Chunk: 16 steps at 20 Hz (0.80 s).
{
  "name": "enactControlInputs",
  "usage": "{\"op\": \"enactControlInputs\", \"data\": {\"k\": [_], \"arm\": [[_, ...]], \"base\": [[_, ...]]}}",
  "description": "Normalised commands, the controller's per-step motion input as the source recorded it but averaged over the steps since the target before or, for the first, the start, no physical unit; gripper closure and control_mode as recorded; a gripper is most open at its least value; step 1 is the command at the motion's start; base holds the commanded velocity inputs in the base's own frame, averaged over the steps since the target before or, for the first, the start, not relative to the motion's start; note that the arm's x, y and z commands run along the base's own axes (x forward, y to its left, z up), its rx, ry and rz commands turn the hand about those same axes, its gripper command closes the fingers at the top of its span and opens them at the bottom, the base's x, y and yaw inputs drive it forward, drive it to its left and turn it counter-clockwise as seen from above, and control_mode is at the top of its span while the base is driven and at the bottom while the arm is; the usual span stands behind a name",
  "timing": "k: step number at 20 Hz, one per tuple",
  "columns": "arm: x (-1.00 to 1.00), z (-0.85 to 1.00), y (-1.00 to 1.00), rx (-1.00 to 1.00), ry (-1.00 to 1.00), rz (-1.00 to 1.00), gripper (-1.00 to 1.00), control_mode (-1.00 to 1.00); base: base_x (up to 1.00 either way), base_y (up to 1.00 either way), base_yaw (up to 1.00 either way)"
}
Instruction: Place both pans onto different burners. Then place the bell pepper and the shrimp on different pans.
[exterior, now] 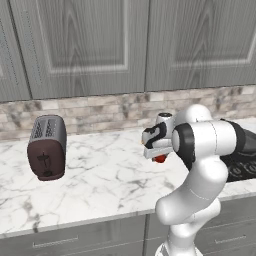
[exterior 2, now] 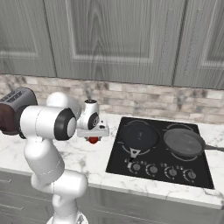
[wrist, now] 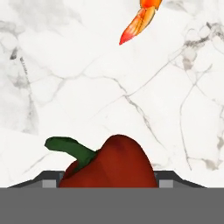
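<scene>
On the far left of the marble bench (exterior: 100,185), seen from the left base view, a dark red toaster (exterior: 47,147) with a grey top stands apart from everything else. To its right the gripper (exterior: 159,156) hangs low over the bench, and the red bell pepper (exterior: 160,159) shows just under it. The hand view looks straight down on the bell pepper (wrist: 109,164), which lies on the marble with its green stem pointing left; the pepper sits between the two finger tips, but whether the jaws are clamped on it or merely around it cannot be told. Beyond the pepper, near the top edge of that view, lies the orange shrimp (wrist: 140,19), well apart from it. Further right, in the right base view, the black cooktop (exterior 2: 162,175) carries both pans on separate burners: the black pan (exterior 2: 140,134) on the left burner and the dark grey pan (exterior 2: 183,142) on the right, its handle pointing right.
</scene>
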Motion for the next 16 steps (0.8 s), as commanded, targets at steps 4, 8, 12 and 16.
{"op": "enactControlInputs", "data": {"k": [4, 8, 12, 16], "arm": [[0.00, 0.00, 0.00, 0.00, 0.00, 0.00, 1.00, -1.00], [-0.06, 0.01, 0.00, 0.00, -0.02, 0.00, 1.00, -1.00], [-0.04, 0.24, -0.04, 0.00, -0.08, 0.00, 1.00, -1.00], [0.00, 0.28, -0.23, 0.00, -0.07, 0.04, 1.00, -1.00]], "base": [[0.00, 0.00, 0.00], [0.00, 0.00, 0.00], [0.00, 0.00, 0.00], [0.00, 0.00, 0.00]]}}
